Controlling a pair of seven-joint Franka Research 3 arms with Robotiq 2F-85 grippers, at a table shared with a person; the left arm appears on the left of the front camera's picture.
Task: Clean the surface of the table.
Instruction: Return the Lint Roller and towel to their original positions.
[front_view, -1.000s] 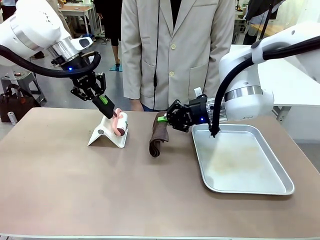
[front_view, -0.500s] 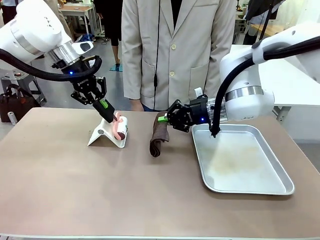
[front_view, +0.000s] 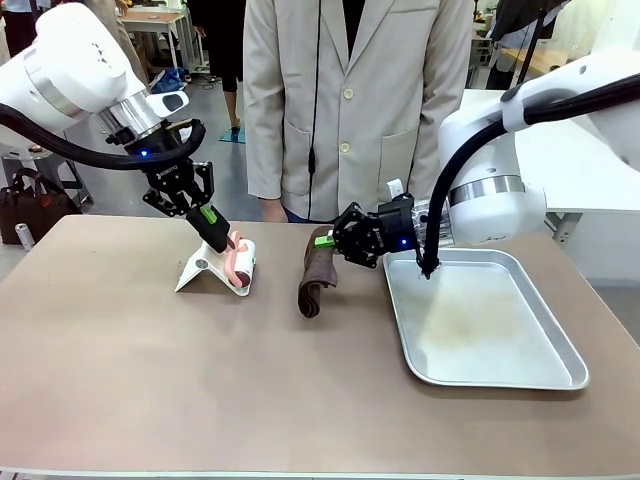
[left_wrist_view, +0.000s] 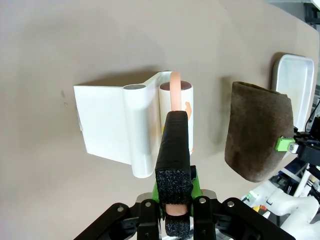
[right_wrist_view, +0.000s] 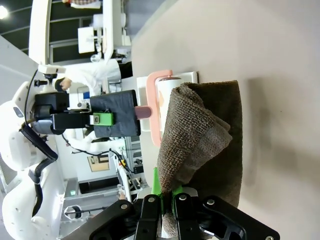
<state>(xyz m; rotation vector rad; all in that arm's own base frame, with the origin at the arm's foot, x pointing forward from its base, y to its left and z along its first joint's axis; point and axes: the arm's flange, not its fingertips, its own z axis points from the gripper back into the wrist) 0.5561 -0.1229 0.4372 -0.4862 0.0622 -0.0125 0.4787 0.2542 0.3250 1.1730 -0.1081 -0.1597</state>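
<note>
Our bench (front_view: 150, 380) spans the whole foreground: hard, matte, rigid, nothing to grab, so we just wipe it. Left fingers (front_view: 222, 240) pinch the lint roller (front_view: 241, 262) handle; right fingers (front_view: 326, 240) clamp a soft brown cloth (front_view: 318, 275), probably floppy.

Taupe-brown table (front_view: 150, 380), dark brown cloth (front_view: 318, 275), white-and-pink lint roller (front_view: 240, 260), silver tray (front_view: 480, 325)

Matt table (front_view: 150, 380); shiny metal tray (front_view: 560, 375); rough cloth (front_view: 318, 275).
</note>
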